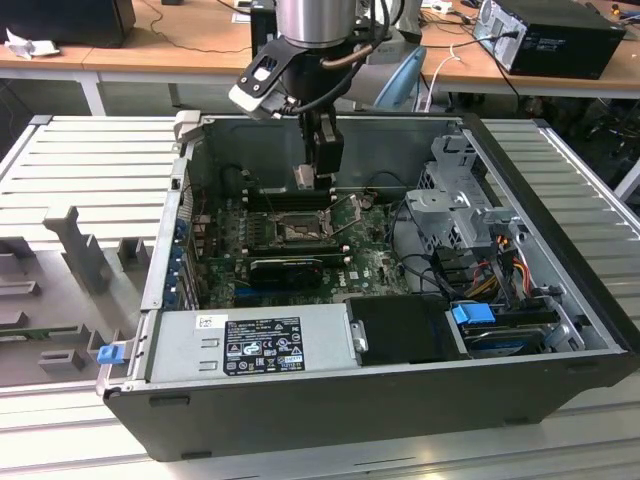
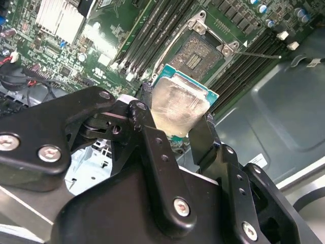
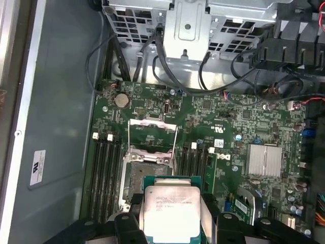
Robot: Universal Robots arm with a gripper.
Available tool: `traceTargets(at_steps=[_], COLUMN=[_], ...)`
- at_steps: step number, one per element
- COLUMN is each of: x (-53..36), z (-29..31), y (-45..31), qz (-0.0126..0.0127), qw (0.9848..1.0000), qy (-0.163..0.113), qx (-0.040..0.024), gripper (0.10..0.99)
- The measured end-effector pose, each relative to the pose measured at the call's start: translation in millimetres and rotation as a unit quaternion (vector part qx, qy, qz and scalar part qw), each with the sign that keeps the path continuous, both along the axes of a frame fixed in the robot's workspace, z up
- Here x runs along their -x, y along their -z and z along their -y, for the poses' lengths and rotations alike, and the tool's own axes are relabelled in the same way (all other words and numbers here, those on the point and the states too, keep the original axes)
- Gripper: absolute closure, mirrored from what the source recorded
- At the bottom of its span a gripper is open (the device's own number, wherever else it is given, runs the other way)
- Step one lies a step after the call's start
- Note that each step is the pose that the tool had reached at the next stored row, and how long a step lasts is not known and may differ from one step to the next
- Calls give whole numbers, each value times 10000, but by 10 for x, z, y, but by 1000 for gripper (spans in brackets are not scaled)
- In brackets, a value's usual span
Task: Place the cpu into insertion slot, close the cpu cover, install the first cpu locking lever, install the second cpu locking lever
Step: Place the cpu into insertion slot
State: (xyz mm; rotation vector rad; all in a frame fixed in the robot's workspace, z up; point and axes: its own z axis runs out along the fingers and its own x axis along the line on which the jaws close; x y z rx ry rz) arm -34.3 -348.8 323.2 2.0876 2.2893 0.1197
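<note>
My gripper [image 1: 318, 178] hangs inside the open computer case, shut on the cpu [image 1: 305, 178]. The cpu is a flat chip with a pale metal face [image 2: 177, 104] on a green edge, and it is pinched by two opposite edges between the black fingers [image 2: 203, 137]. It is held tilted in the air, a little above and to one side of the insertion slot [image 1: 300, 229]. The slot [image 3: 141, 179] lies bare, its greyish contact field [image 2: 199, 53] uncovered. The cpu cover [image 3: 152, 121] stands swung up on the right side of the slot. Thin wire levers [image 3: 175, 145] are raised beside it.
Black memory slots [image 3: 104, 175] flank the socket on both sides. A black card [image 1: 285, 268] lies across the board in front of it. A grey power supply [image 1: 250, 340] fills the case's front. A metal drive cage [image 1: 455, 200] and cables [image 1: 500, 260] stand at the exterior view's right.
</note>
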Motion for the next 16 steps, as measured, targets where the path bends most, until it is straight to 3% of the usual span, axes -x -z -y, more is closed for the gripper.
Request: traceTargets(at_steps=[5,16], x=[0,-15], z=[0,0], y=[21,101], qz=[-6,-6], qw=[9995,9993], qy=[303,382], qx=[8,8], gripper=[557,557])
